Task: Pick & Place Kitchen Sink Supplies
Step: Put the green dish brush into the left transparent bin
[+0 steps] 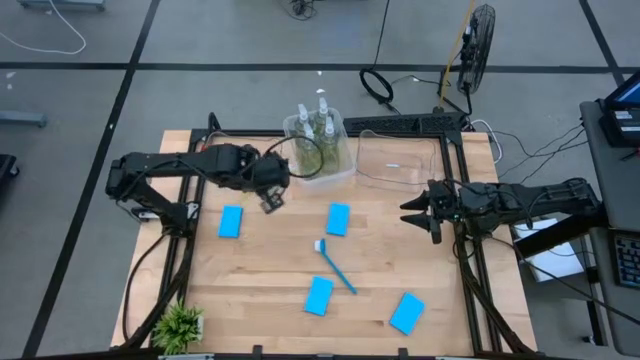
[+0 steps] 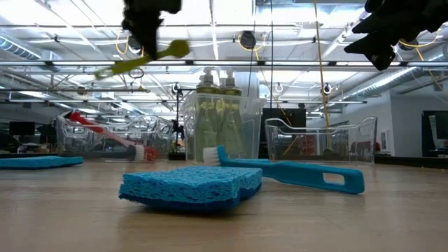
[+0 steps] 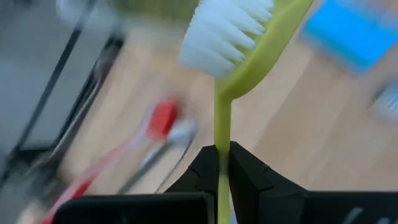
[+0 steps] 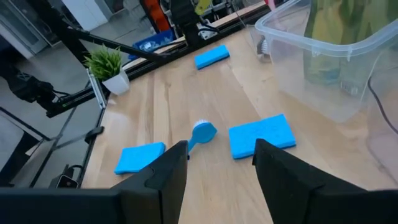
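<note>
Yellow-green long-handled brush (image 3: 239, 56) with white bristles is pinched by its thin handle in your left gripper (image 1: 270, 199), jaws clamped tight, lifted clear of the wooden table (image 1: 270, 270) just beside the clear plastic bin (image 1: 340, 170) holding the soap bottles (image 1: 310, 128). Your right gripper (image 4: 217, 155) hangs half open and empty, well to the other side of that bin. Watch the grip: it's narrow and near the brush's head, so a quick swing could twist the brush or knock the bottles
</note>
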Robot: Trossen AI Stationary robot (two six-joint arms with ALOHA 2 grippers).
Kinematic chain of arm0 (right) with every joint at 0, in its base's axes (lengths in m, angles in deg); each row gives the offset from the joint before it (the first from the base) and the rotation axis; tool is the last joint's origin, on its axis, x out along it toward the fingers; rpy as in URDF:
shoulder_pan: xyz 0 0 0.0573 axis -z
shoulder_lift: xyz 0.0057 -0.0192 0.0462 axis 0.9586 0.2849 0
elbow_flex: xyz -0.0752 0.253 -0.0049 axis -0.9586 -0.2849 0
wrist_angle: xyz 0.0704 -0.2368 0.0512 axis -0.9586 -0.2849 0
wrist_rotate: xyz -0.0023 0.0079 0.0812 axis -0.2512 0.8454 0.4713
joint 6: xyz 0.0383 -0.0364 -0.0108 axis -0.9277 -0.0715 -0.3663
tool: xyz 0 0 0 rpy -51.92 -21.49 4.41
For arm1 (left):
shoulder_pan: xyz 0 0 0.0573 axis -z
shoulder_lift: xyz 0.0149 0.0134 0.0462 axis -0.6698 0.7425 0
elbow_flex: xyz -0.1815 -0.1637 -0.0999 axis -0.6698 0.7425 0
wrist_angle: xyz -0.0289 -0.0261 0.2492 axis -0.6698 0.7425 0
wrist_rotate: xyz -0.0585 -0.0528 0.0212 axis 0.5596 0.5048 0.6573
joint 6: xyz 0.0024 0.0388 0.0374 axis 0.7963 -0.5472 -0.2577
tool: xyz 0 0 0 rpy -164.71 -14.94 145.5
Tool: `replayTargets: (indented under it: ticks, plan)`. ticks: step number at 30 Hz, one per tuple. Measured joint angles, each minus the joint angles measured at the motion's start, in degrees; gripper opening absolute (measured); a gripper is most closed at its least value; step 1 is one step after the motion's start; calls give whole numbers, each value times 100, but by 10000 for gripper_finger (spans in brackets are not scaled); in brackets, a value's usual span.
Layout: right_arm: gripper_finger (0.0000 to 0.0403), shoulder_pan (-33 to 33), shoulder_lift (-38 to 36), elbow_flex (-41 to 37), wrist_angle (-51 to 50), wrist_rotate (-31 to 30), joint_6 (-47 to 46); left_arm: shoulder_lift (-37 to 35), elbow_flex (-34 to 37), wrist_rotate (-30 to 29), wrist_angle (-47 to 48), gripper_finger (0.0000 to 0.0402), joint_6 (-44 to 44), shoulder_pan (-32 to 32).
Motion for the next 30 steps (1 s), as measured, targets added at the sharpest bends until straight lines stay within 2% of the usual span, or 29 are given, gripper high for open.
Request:
replayTargets:
  ticks: [9, 14, 20, 30]
  plan:
    - [171, 0, 0, 0, 2, -36, 3, -20, 2, -688, 925, 16, -1742, -646]
    - [171, 0, 0, 0, 0, -13, -11, -15, 160, -1007, 908, 16, -2639, -1090]
    - [171, 0, 2, 0, 2, -26, -14, -15, 644, -959, 870, 16, -2907, -1476]
    - [171, 0, 2, 0, 7, -31, 239, -11, 1505, -950, 378, 16, -3356, -1522]
